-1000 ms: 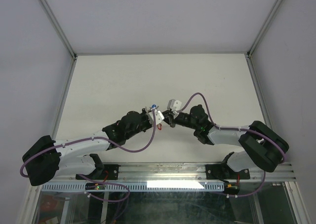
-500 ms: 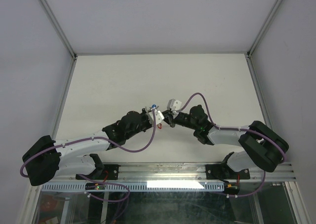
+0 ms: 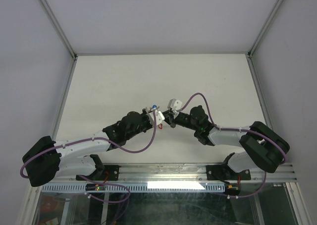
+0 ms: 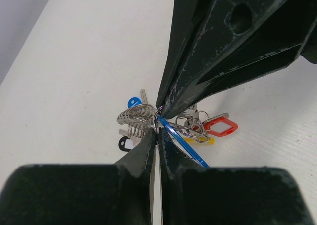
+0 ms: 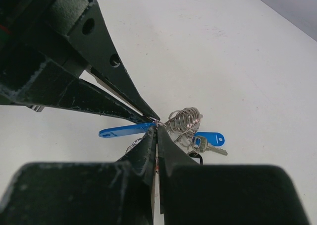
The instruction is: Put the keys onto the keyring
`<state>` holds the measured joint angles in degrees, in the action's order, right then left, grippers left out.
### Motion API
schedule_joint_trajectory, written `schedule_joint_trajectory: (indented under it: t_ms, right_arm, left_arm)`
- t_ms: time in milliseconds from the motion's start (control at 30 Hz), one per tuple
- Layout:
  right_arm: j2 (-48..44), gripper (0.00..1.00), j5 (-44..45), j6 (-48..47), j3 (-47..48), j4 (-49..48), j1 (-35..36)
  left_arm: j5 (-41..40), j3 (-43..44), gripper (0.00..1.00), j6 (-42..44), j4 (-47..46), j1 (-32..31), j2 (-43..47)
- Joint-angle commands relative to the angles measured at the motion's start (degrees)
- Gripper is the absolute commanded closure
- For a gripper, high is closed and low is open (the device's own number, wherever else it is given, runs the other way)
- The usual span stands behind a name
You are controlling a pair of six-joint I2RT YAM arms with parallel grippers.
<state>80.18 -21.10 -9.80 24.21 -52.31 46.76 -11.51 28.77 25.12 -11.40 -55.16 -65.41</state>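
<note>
The keys hang bunched over the white table with the coiled silver keyring [image 4: 134, 115] [image 5: 184, 119]. A blue-tagged key [image 4: 132, 101] [image 5: 210, 138], a black tag [image 4: 125, 143], a red tag [image 4: 220, 127] and a yellow tag [image 4: 205, 140] show around it. My left gripper [image 4: 157, 132] and right gripper [image 5: 156, 130] meet tip to tip over the table's middle [image 3: 166, 121]. Both are shut on a thin wire loop beside the coil. A long blue tag [image 5: 124, 131] [image 4: 184, 145] hangs from that loop. Part of the bunch is hidden behind the fingers.
The white table [image 3: 124, 81] has grey walls and metal frame posts on its left, far and right sides. Purple cables [image 3: 143, 148] loop off both arms near the front rail.
</note>
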Motion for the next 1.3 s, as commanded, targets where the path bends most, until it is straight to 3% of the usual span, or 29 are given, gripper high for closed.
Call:
schedule_joint_trajectory:
  t_ms: [0, 633, 1267]
  right_arm:
    - [0.1, 1.00, 2.3, 1.0, 2.7, -1.9, 0.2]
    - [1.7, 1.00, 3.3, 3.5, 4.1, 0.8, 0.2]
    - [-0.8, 0.80, 8.8, 2.5, 4.3, 5.1, -0.2]
  left_arm:
    - [1.5, 2.4, 1.00, 0.7, -1.3, -0.5, 0.3]
    - [2.2, 2.2, 1.00, 0.9, -1.2, -0.5, 0.6]
    - [2.7, 2.1, 1.00, 1.2, -1.0, -0.5, 0.7]
